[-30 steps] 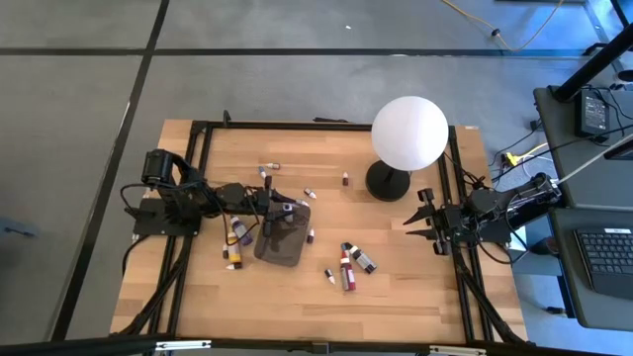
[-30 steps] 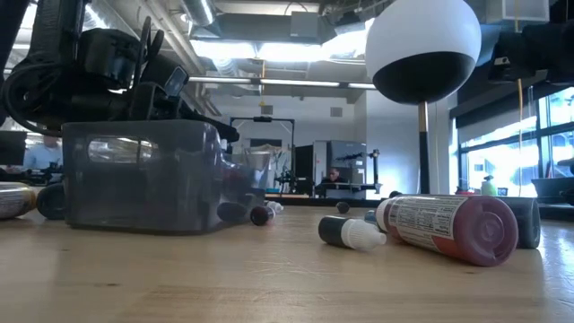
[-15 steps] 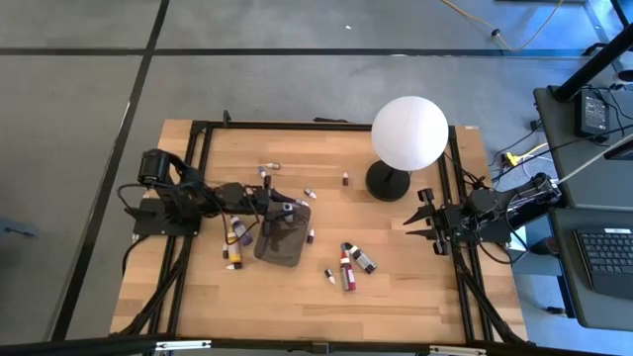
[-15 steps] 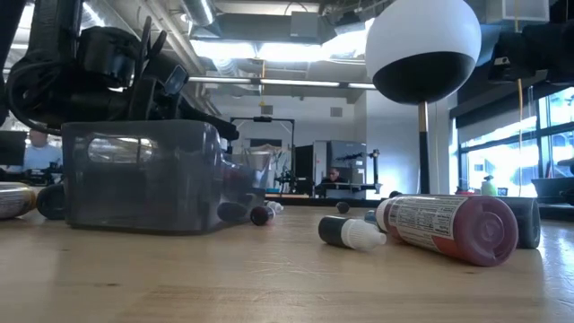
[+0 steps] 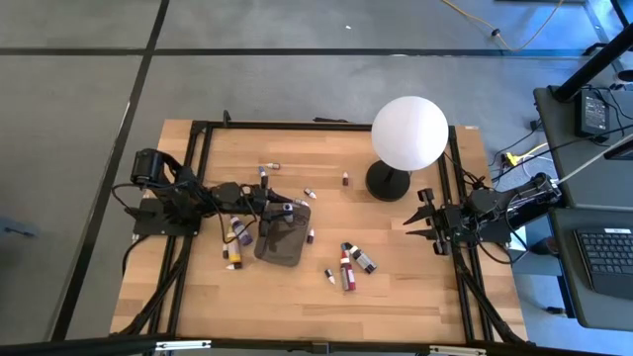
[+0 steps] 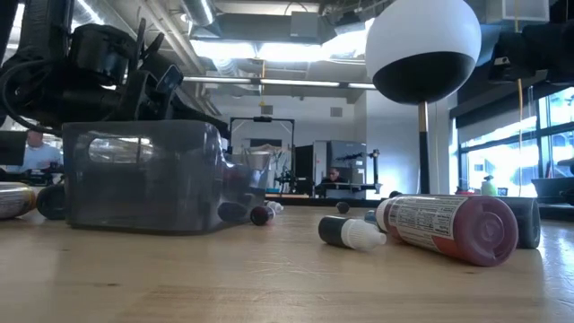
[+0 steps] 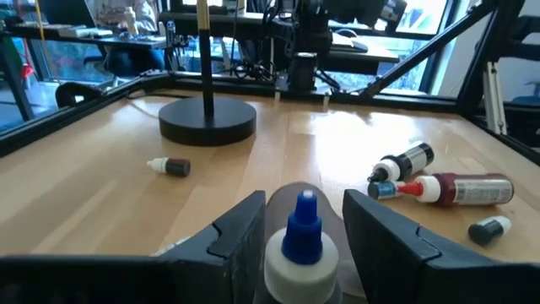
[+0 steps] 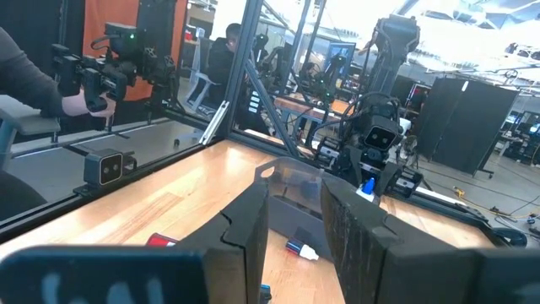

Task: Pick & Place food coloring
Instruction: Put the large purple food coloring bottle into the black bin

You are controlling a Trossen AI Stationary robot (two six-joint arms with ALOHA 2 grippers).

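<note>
My left gripper (image 5: 284,208) hovers over the far left end of the dark grey tray (image 5: 282,242) and is shut on one food coloring bottle (image 7: 302,241) with a white collar and a blue tip. Other food coloring bottles lie on their sides on the table. Three are left of the tray (image 5: 237,235). A big red one (image 5: 347,269), a dark one (image 5: 362,258) and a small one (image 5: 329,276) are to its right. A few tiny ones (image 5: 310,194) lie farther back. My right gripper (image 5: 420,222) waits open at the table's right side. My left gripper pinches the bottle between its two fingers (image 7: 240,236) at the white collar (image 7: 295,266) below the blue tip. The fingers come level from the table's left and clamp across the bottle, whose tip points up. The bottle's body is down inside the tray.
A white globe lamp (image 5: 408,133) stands on a black base (image 5: 388,181) at the far right of the table, its base close to the far bottles. A black frame runs along the table's edges. In the right wrist view a person's hand (image 8: 84,103) shows beyond the table.
My left arm's rear part has swung a little toward the table's left edge. Its gripper stays over the tray's far left end, still shut on the bottle.
</note>
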